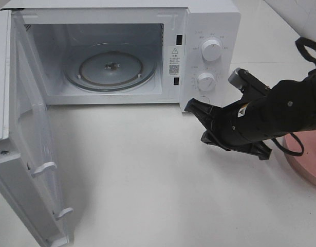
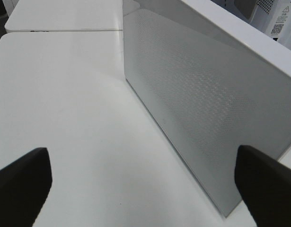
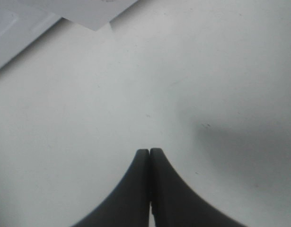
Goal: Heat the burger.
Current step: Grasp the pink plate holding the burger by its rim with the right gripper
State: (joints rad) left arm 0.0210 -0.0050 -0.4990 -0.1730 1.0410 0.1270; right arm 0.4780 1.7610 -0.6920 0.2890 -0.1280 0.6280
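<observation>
Worktop [image 1: 147, 175] spreads white before the microwave [image 1: 209, 20], whose door [image 1: 29, 154] stands wide at the left, baring an unladen glass turntable [image 1: 110, 67]. A pink plate [image 1: 308, 160] shows at the right edge, mostly behind the right arm [image 1: 281, 110]. The right tool [image 1: 190, 106] hangs pinched closed just in front of the dials [image 1: 206, 81], holding nothing; the left tool [image 2: 144, 174] gapes open beside the door's outer face. No view shows the burger; likely it sits hidden on that plate. To fetch it well, the right tool should open wide, close softly on the bun's sides, and set it at the turntable's centre.
</observation>
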